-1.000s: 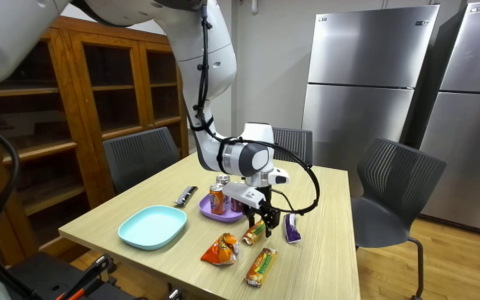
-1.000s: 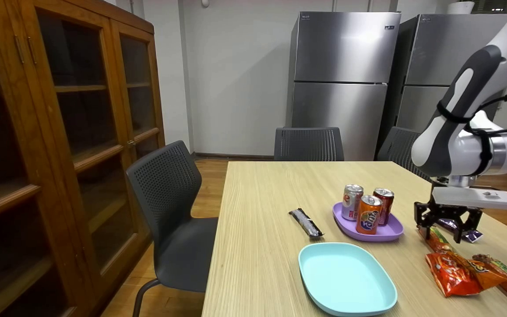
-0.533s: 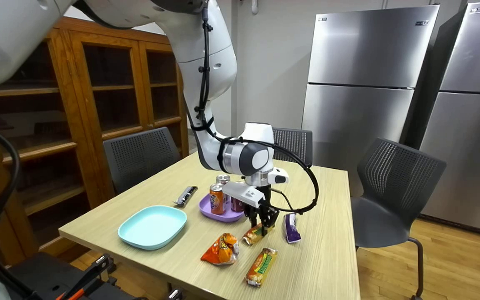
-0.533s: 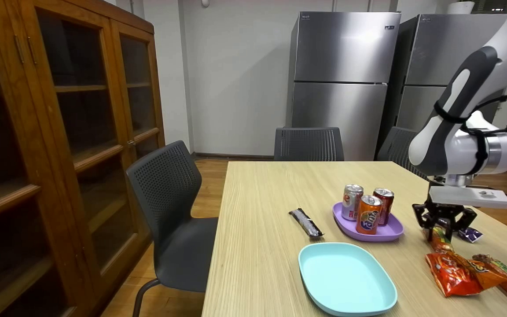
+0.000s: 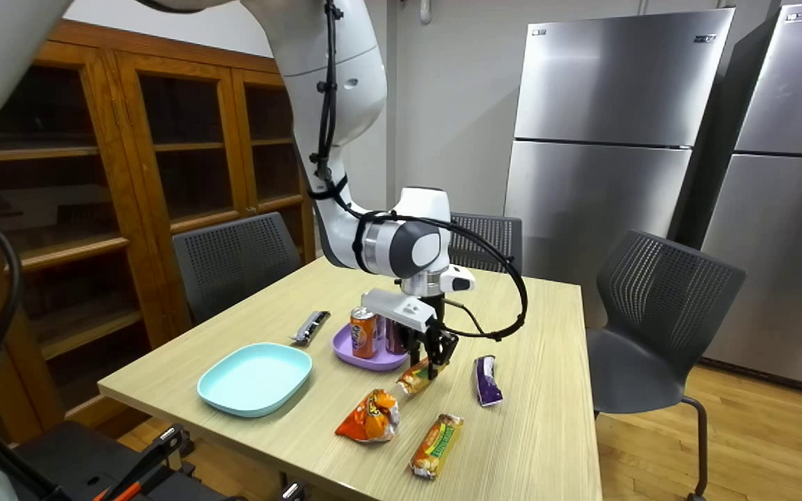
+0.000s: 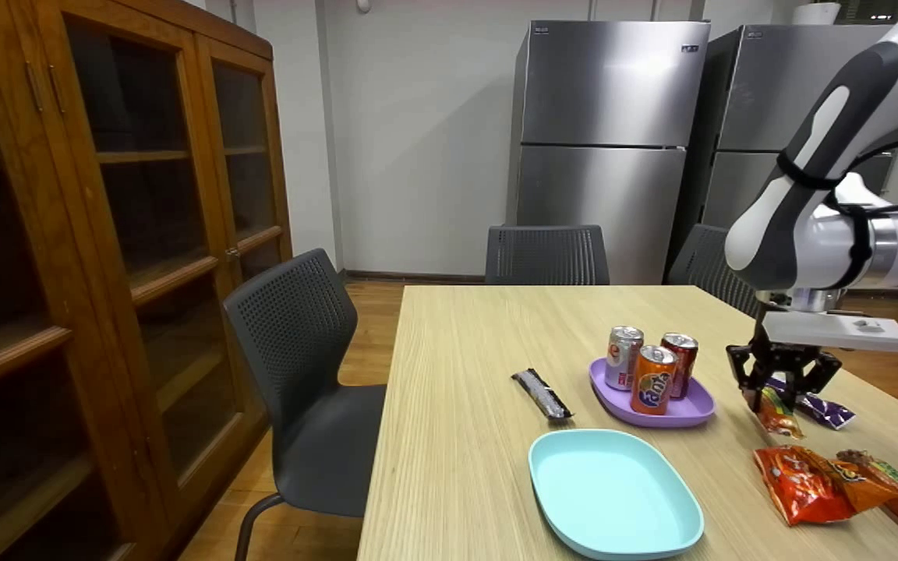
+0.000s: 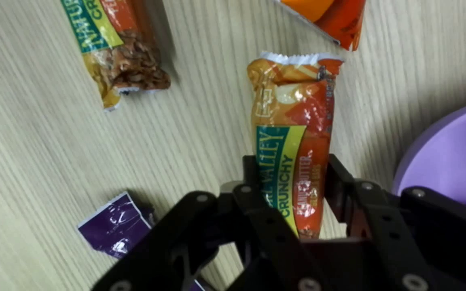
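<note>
My gripper (image 7: 292, 169) is shut on an orange granola bar (image 7: 287, 109) with a green and yellow label. The fingers press its two long sides, and its far end sticks out past them in the wrist view. In both exterior views this bar hangs tilted from the gripper (image 5: 424, 367), seemingly just above the table. Close by lie an orange candy bag (image 5: 371, 419), a second granola bar (image 5: 437, 445) and a purple wrapper (image 5: 487, 381). A purple plate (image 6: 687, 418) stands beside the gripper (image 6: 772, 401); its rim (image 7: 413, 161) shows right of the fingers.
Several soda cans, among them an orange can (image 6: 653, 382), stand on the purple plate. A light blue tray (image 6: 613, 491) sits near the table's front. A black and silver wrapper (image 6: 542, 395) lies behind it. Grey chairs (image 5: 658, 320) surround the table (image 5: 540, 431).
The jaws have closed in on the granola bar. The gripper rose and shifted slightly toward the plate, carrying the bar up with it.
</note>
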Motion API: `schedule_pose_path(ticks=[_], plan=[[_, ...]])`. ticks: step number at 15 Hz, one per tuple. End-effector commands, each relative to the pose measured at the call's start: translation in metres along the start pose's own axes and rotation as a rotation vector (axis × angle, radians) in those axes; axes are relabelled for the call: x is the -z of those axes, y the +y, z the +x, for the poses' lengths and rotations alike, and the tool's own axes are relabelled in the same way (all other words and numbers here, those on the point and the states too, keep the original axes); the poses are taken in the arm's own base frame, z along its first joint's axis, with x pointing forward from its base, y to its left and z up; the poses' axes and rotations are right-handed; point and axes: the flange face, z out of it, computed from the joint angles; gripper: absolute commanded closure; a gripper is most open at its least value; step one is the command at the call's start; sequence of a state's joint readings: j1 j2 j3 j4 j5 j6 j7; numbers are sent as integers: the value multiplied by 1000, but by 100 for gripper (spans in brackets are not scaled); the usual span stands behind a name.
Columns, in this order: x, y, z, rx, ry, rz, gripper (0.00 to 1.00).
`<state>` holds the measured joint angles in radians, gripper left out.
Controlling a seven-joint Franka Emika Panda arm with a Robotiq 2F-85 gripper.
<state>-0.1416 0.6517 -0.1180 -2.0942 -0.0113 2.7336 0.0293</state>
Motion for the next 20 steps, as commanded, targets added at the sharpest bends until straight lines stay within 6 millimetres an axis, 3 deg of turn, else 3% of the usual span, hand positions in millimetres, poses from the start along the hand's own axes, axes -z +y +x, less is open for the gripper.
schedule_pose_path(ticks=[1, 6, 10, 15, 20], plan=[[35, -4, -32, 48, 4, 49, 83], [57, -26, -75, 118, -16, 85, 83], [66, -56, -112, 197, -44, 105, 83], [71, -103, -152, 303, -75, 119, 83], [71, -160, -179, 434, -99, 119, 83]])
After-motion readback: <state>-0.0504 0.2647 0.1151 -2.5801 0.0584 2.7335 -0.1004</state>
